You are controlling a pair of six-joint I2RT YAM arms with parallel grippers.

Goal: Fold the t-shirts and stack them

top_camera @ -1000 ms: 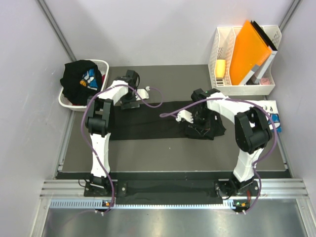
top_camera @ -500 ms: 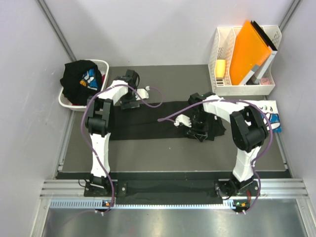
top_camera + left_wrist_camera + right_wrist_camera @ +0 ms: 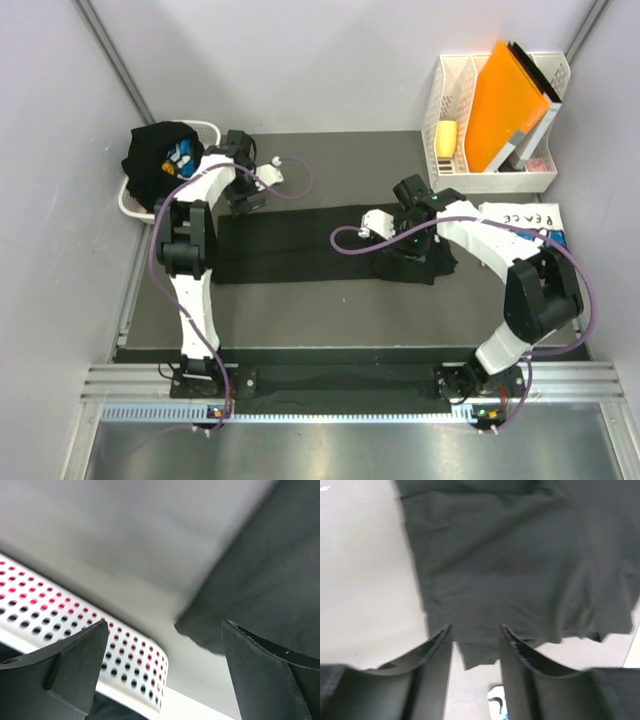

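Right gripper (image 3: 475,630) has let go, left gripper (image 3: 165,627) swung away; both gape empty by the soft, light black cotton t-shirt (image 3: 290,245), best pinched at corners.

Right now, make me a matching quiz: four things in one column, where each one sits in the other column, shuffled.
Things:
1. basket
2. folder
3. white tee
4. spread black tee

Places:
A. right edge of the table
B. far left corner
C. middle of the table
D. standing in the rack

Pairs: 1-B, 2-D, 3-A, 4-C
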